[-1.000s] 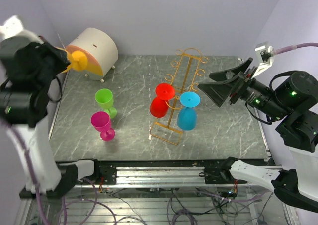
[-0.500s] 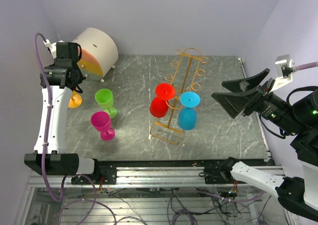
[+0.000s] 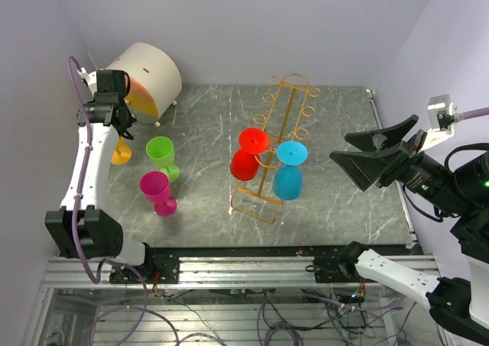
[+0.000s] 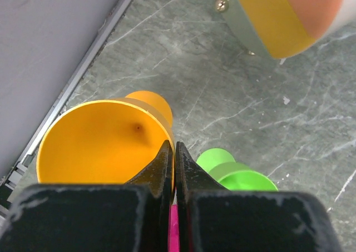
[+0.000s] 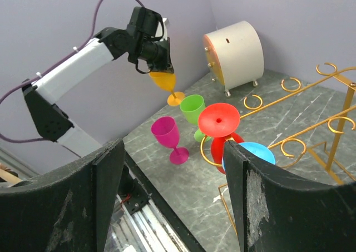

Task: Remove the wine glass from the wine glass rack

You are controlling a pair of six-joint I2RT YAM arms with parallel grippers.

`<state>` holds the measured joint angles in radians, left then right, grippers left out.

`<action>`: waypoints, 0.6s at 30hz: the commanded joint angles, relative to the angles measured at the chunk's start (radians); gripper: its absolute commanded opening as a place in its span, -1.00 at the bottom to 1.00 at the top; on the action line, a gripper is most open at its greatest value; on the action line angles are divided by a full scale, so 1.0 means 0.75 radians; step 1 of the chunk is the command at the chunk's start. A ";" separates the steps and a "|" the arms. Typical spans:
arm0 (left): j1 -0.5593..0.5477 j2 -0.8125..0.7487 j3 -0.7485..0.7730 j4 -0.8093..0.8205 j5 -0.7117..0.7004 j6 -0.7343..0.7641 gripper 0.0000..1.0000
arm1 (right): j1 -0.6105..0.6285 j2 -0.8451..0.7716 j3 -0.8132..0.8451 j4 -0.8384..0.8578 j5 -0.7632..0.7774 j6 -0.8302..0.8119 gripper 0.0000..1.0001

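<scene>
The golden wine glass rack [image 3: 256, 205] stands at mid-table. A red wine glass [image 3: 248, 153] and a blue wine glass [image 3: 289, 170] hang on it upside down. At the far left my left gripper [image 3: 118, 128] is shut on the rim of an orange wine glass [image 4: 105, 141], held upright and low over the table; whether its foot touches I cannot tell. My right gripper [image 3: 374, 159] hovers open and empty to the right of the rack, apart from the blue glass [image 5: 250, 152] and the red glass [image 5: 219, 121].
A green glass [image 3: 162, 155] and a magenta glass [image 3: 157, 192] stand upright on the table, just right of the orange one. A white drum with an orange face [image 3: 145, 71] sits at the back left. Purple walls close in both sides.
My left arm has swung down from high near the camera, lowering the orange glass to the table's left side. My right gripper has drawn back to the right, away from the rack.
</scene>
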<state>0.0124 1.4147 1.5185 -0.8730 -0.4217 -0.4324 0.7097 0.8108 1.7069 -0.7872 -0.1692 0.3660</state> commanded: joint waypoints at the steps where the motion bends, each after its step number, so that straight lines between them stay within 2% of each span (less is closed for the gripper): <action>1: 0.070 0.078 -0.038 0.133 0.078 0.025 -0.86 | 0.000 -0.017 -0.022 -0.004 -0.002 0.009 0.41; 12: 0.116 0.220 -0.111 0.247 0.186 0.049 -0.86 | 0.000 -0.010 -0.046 0.009 -0.049 0.035 0.40; 16: 0.124 0.260 -0.121 0.267 0.197 0.047 -0.80 | -0.001 -0.011 -0.053 0.000 -0.063 0.050 0.40; 18: 0.128 0.266 -0.128 0.280 0.210 0.047 -0.70 | -0.001 -0.014 -0.064 -0.005 -0.067 0.061 0.40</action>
<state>0.0940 1.6028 1.4376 -0.7334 -0.2962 -0.4026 0.7097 0.8055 1.6733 -0.7868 -0.2008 0.3901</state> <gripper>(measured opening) 0.120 0.704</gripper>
